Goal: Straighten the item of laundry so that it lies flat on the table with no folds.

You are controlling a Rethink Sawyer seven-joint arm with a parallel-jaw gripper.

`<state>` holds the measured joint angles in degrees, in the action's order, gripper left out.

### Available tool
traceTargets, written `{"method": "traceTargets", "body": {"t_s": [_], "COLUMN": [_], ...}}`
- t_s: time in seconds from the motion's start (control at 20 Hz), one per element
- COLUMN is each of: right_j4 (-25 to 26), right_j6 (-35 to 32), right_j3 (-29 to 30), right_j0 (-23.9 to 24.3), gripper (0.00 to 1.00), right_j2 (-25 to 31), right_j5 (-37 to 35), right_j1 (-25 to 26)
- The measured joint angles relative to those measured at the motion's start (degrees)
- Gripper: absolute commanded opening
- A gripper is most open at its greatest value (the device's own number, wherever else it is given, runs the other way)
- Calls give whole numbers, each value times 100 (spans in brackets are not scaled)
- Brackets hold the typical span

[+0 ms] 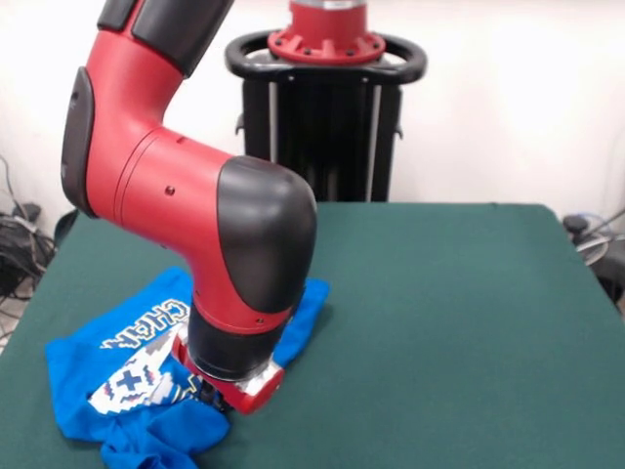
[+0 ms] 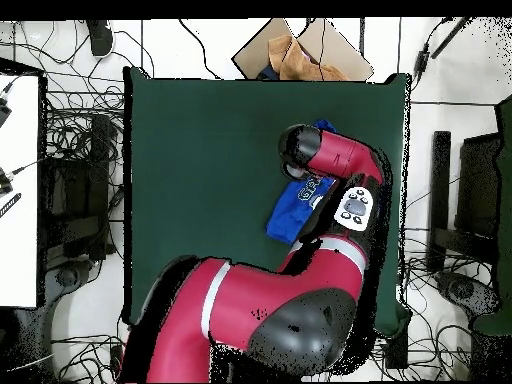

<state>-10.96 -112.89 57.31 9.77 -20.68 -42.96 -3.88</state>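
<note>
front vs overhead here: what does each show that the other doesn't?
Front only: the pixel pattern of the white print on the small bright blue T-shirt, its bunched, folded fabric at the near edge, and the black pedestal behind the table. The end effector's tip is pressed into the cloth; its state cannot be told.

Overhead only: the whole outline of the dark green felt-covered table, tangled cables on the floor, a brown cardboard box beyond the table's top edge.

Both: the red and black arm over the crumpled shirt.
</note>
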Motion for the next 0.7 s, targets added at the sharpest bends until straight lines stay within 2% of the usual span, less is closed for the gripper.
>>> {"method": "traceTargets", "body": {"t_s": [0.35,0.7], "right_j4": [-512,-1032], "right_j6": [0,-1], "right_j3": [376,845], "right_j0": [7,-251], "gripper": [0,0], "right_j2": [345,642], "right_j5": [39,268], "right_j1": [-244,-593]}}
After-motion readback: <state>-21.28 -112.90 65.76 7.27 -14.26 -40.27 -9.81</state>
